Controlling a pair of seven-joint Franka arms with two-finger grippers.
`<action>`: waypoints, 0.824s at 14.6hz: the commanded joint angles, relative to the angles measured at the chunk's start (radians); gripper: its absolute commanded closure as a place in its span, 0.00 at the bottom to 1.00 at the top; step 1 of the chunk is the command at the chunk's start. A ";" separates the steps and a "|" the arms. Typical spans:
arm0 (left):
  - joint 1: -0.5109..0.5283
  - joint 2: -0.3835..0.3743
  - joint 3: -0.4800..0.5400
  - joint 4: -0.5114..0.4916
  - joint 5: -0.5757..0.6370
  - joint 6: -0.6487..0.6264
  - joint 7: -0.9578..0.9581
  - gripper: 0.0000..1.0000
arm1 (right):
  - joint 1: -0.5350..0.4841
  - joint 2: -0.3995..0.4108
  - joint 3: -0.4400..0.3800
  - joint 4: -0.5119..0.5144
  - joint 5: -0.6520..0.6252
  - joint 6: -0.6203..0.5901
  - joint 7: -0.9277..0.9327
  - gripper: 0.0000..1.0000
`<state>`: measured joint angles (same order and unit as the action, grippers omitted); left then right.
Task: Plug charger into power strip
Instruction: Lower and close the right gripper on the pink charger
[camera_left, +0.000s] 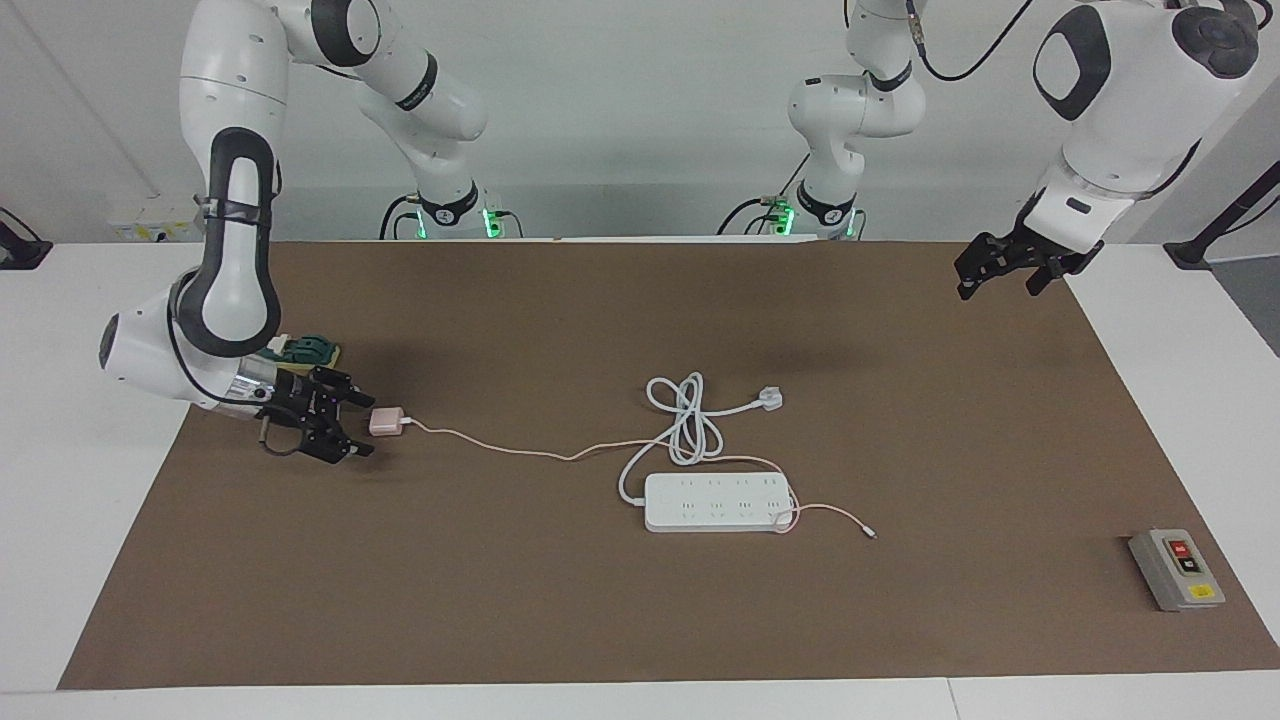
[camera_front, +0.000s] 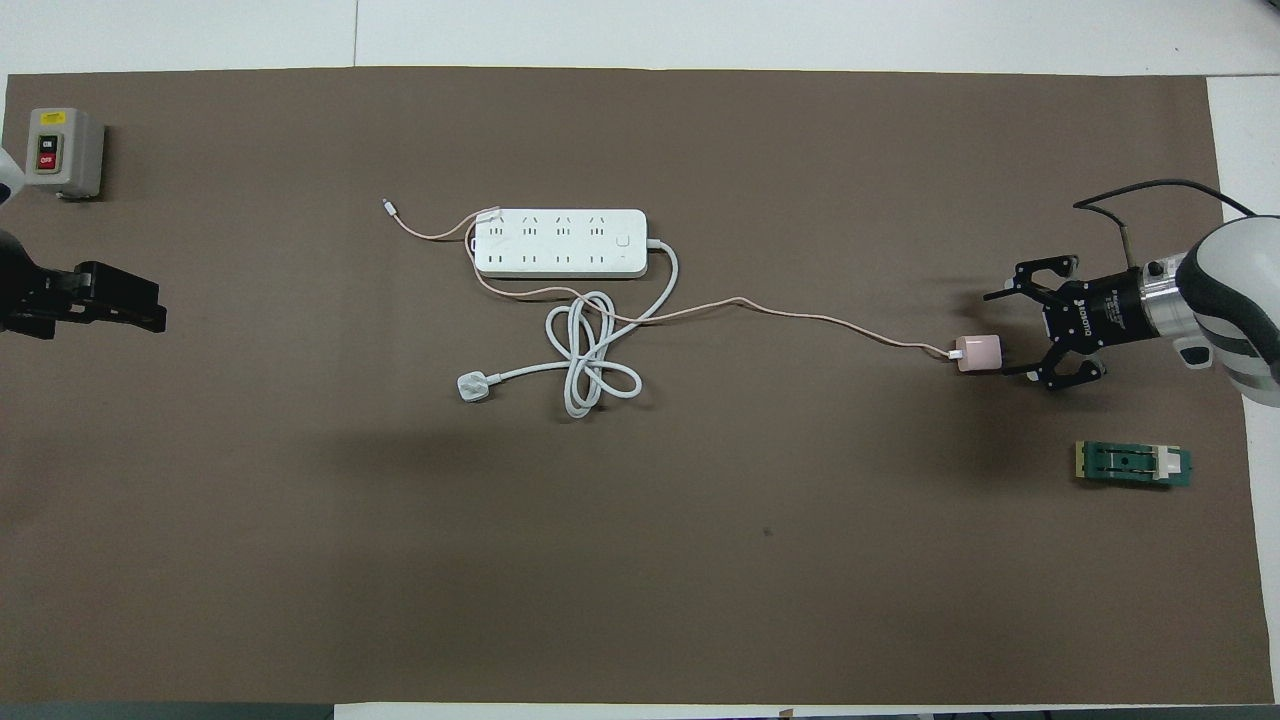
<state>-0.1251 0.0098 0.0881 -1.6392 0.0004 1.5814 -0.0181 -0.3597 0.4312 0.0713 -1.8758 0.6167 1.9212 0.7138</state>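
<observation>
Right gripper of mine lies low, fingers spread, charger just ahead, ready for pinching; left gripper waits.

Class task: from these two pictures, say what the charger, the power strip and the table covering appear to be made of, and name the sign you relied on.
Charger: probably smooth moulded plastic; an even pale pink cube with rounded edges.
Power strip: likely hard white plastic; a flat, uniform body with neatly cut outlets.
Table covering: seems to be matte brown paper or thin card; flat, no shine, straight cut edges.
</observation>
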 joint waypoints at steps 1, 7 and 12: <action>-0.001 -0.016 0.004 -0.013 -0.002 0.005 0.003 0.00 | -0.005 -0.002 0.009 -0.013 0.035 -0.008 0.015 0.00; -0.001 -0.016 0.004 -0.013 -0.002 0.005 0.003 0.00 | 0.002 0.011 0.009 -0.034 0.048 0.007 -0.005 0.01; -0.001 -0.016 0.004 -0.013 -0.002 0.005 0.003 0.00 | 0.004 0.008 0.009 -0.055 0.049 0.013 -0.033 0.35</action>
<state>-0.1251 0.0098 0.0881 -1.6392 0.0004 1.5814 -0.0181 -0.3552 0.4449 0.0773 -1.9074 0.6418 1.9210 0.7119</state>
